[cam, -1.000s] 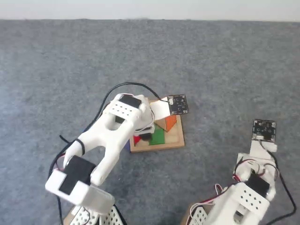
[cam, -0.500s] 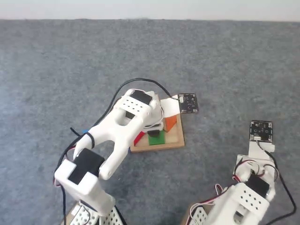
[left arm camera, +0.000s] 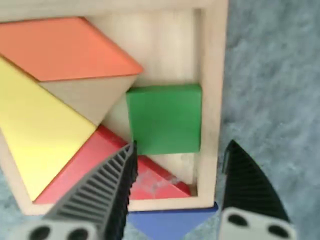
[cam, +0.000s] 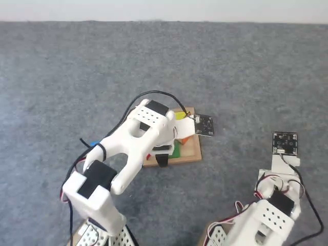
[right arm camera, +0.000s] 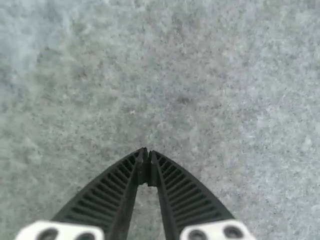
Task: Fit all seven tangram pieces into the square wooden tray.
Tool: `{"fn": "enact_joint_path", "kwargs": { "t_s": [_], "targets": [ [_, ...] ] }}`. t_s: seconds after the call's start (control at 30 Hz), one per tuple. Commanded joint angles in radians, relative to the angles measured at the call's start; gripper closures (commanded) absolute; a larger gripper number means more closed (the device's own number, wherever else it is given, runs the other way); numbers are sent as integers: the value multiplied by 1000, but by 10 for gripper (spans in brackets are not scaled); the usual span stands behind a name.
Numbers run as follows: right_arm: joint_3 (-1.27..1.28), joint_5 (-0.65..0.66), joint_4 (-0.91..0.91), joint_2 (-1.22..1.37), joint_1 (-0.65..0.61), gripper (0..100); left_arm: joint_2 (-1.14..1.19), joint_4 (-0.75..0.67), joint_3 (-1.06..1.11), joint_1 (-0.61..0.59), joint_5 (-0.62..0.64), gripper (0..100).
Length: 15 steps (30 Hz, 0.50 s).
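Note:
The square wooden tray holds an orange parallelogram, a yellow triangle, a pale wooden triangle, a green square and a red triangle. Just outside the rim lies a blue triangle. My left gripper hangs open over the tray's corner, one finger above the red triangle and the other outside the rim above the carpet. In the high view the left arm covers most of the tray. My right gripper is shut and empty over bare carpet.
Grey carpet covers the table on all sides. The right arm stands at the near right, well apart from the tray. A small blue bit shows on the carpet beside the left arm's cable.
The left gripper has turned a little and come slightly toward the tray's near edge, hiding more of the pieces. The right arm has barely moved.

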Motion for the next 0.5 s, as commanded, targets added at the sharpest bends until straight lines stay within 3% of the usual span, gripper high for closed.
{"fn": "enact_joint_path", "kwargs": {
  "t_s": [0.0,0.47],
  "targets": [
    [-5,8,-27,-16,8,991,15,-38,-1,-5,-17,728],
    [6,6,-47,-16,8,991,35,-35,-41,60,-35,735]
  ]
}}
